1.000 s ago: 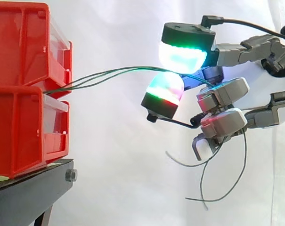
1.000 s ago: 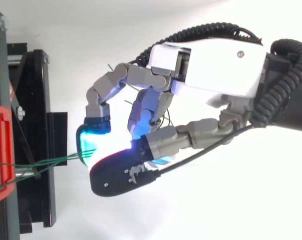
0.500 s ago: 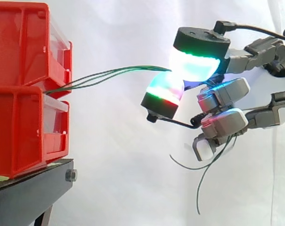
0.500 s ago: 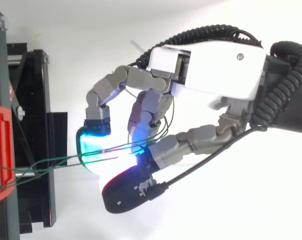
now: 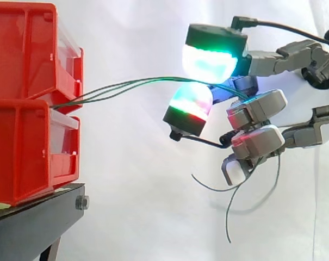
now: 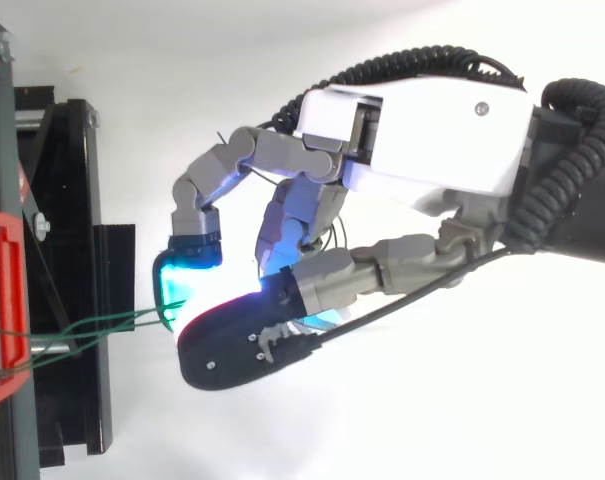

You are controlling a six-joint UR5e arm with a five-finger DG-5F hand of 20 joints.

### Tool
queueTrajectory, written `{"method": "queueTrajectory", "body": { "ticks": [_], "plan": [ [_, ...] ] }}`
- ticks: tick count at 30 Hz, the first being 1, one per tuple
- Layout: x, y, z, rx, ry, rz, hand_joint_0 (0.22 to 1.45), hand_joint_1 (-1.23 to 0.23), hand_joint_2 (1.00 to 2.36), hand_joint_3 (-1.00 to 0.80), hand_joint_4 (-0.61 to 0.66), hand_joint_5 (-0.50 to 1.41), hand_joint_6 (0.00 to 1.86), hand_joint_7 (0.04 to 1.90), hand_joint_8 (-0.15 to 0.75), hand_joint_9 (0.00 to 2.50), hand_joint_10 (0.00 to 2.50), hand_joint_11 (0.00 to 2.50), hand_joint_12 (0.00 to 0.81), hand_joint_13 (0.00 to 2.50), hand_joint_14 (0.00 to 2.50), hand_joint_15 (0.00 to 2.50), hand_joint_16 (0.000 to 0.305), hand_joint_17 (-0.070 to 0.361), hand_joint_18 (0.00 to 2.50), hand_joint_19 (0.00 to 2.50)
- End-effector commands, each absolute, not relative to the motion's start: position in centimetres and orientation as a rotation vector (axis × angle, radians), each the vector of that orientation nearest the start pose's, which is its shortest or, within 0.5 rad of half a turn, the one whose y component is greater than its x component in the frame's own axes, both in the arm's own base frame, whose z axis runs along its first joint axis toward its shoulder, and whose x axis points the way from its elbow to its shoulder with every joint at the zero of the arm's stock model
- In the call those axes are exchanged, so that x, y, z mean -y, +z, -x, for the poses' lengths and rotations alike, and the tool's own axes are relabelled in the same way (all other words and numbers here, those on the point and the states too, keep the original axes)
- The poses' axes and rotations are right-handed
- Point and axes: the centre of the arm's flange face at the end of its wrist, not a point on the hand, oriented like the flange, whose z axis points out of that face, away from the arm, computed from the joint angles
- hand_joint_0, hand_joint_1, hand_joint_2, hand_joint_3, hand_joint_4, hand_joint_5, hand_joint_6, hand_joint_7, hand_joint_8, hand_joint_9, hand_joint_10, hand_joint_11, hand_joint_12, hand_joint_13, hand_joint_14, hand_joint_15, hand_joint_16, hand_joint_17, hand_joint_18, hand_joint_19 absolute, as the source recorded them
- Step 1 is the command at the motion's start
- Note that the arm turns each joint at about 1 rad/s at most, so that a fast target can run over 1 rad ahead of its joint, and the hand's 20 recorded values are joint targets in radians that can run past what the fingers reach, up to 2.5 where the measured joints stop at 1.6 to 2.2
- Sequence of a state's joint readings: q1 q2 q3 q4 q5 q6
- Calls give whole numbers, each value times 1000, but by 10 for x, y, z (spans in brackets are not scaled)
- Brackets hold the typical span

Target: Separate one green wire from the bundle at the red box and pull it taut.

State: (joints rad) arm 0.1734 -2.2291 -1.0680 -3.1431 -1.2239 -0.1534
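Hand (image 6: 422, 130) holding green wires (image 5: 126, 84) beside red bins (image 5: 23, 103).
Fingers (image 5: 210, 60) pinch the strands; loose ends (image 5: 228, 217) hang below the hand.

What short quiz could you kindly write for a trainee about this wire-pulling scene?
1. True or false: the green wires run from between the stacked red bins to the robot hand.
2. Where do the wires' free ends hang? A: below the robot hand. B: inside the red bins. C: above the robot hand.
3. Does one green wire span the gap between bins and robot hand, or more than one?
Key: 1 true; 2 A; 3 more than one, so no wire is separated yet.
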Motion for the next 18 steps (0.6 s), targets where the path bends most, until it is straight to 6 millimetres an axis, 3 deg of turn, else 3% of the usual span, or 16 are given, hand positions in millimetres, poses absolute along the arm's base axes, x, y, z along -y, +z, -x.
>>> {"method": "queueTrajectory", "body": {
  "ticks": [1, 8, 13, 18],
  "plan": [
    [40, 324, -742, -1293, 865, -1252, 630, -711, 1020, -263, 76, -159, 917, 998, 251, 1401, 40, 1715, 324, 1277, 28, 1131, 52, 117, 731, 728],
    [40, 325, -742, -1290, 869, -1254, 715, -832, 1021, -259, -66, -177, 948, 993, 237, 1326, 87, 1679, 312, 1223, 27, 1117, 51, 115, 714, 694],
    [39, 325, -742, -1291, 873, -1257, 785, -846, 1000, -500, -107, -182, 951, 992, 228, 1312, 34, 1693, 317, 1179, 29, 1094, 50, 113, 693, 662],
    [40, 325, -742, -1291, 874, -1257, 704, -863, 1000, -500, -23, -184, 950, 917, 235, 1312, 39, 1688, 324, 1136, 30, 1060, 50, 112, 695, 644]
  ]
}}
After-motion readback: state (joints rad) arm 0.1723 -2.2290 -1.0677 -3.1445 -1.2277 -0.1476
